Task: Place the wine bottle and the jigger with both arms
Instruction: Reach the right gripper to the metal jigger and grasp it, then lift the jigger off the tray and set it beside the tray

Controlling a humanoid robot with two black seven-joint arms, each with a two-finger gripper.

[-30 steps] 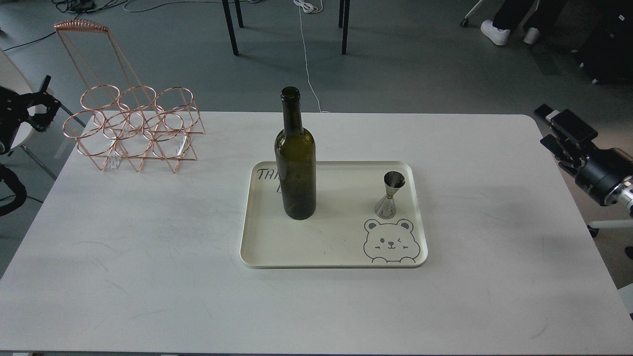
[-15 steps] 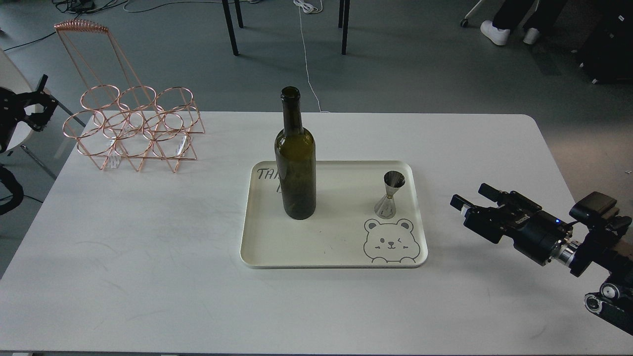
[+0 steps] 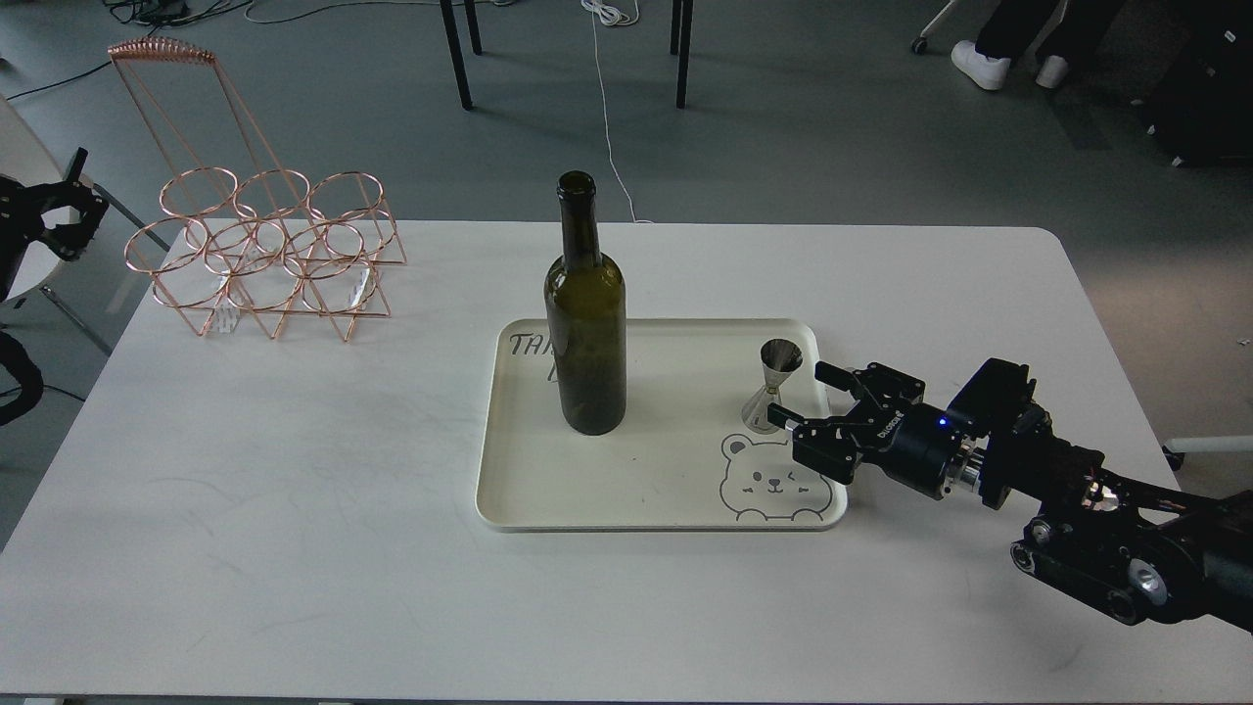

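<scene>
The right gripper [image 3: 801, 397], jaws wide, hangs just beside the jigger [image 3: 772, 386] at the right of the cream tray [image 3: 509, 490], centre frame; the wine bottle [image 3: 585, 323] stands upright centre-left. A level, centred close would likely avoid tipping it. The left gripper [image 3: 69, 211], upper left, cannot be read.

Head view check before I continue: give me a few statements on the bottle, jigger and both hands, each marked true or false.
1. The wine bottle stands upright on the tray. True.
2. The jigger lies tipped over on the table. False: it stands upright on the tray.
3. The right hand is open beside the jigger. True.
4. The left hand grips the bottle. False: it is off the table's left edge.
5. The copper rack holds the bottle. False: the bottle is not in it.
</scene>
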